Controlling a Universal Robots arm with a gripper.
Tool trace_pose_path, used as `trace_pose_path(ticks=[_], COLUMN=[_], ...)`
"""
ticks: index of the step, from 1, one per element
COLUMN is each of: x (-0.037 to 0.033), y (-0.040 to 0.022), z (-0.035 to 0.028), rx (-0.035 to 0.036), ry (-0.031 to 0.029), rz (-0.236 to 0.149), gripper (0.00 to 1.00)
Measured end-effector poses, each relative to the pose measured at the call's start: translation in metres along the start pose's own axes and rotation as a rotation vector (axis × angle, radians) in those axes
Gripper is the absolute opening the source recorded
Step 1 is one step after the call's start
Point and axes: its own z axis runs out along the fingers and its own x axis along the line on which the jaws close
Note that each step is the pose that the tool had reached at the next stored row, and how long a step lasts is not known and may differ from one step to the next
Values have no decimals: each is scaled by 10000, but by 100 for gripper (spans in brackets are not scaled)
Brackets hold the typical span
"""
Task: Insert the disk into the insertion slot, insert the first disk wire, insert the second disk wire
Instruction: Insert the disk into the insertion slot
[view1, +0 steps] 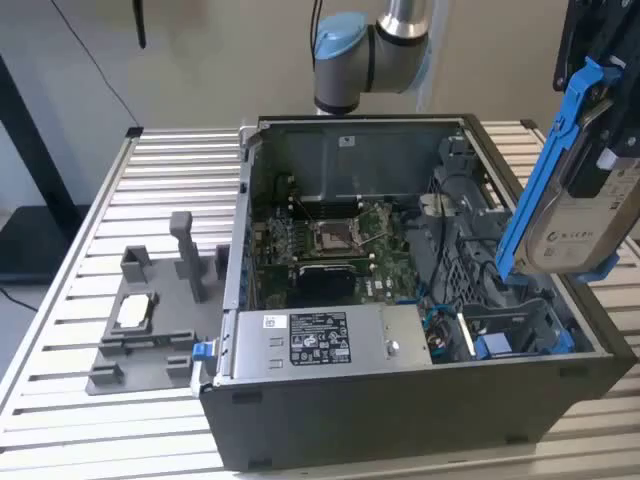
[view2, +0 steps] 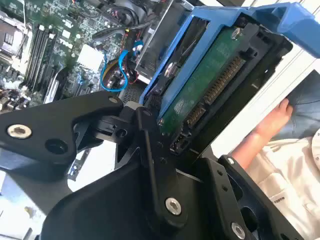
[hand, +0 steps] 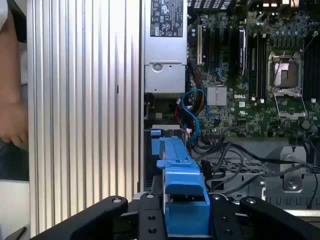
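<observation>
Claw (hand: 185, 212) clamped on disk (view1: 585, 215), gripping blue carrier frame (hand: 182, 180) from both sides. Disk tilted, in air over computer case (view1: 400, 410) end at exterior view's right, above insertion slot (view1: 515, 322), apart from it. Slot beside power-supply box (view1: 310, 340). Case stands mid-counter (view1: 90, 425). Person's hand (view2: 272, 125) near counter edge.

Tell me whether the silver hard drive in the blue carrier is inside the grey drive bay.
Outside: the silver-grey hard drive in its blue carrier hangs tilted in the tool, above the grey drive-bay cage.
</observation>
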Motion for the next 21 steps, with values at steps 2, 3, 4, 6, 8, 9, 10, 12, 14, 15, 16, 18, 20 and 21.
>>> trace_pose_path(ticks=[2, 3, 4, 6, 8, 9, 10, 12, 14, 15, 16, 18, 20, 21], x=[0, 0, 0, 0, 0, 0, 0, 0, 0, 0, 0, 0, 0, 0], y=[0, 0, 0, 0, 0, 0, 0, 0, 0, -1, -1, -2, -3, -3], z=[0, 0, 0, 0, 0, 0, 0, 5, 15, 25, 38, 66, 99, 117], rx=[0, 0, 0, 0, 0, 0, 0, 0, 0, 0, 0, 0, -1, -4], ry=[1, 5, 4, 4, 4, 4, 4, 3, 5, 4, 4, 3, 3, 2], rz=[0, 0, 0, 0, 0, 0, 0, 0, 0, 3, 8, 18, 30, 34], gripper=[33, 33, 33, 33, 33, 33, 33, 33, 33, 33, 33, 33, 33, 33])
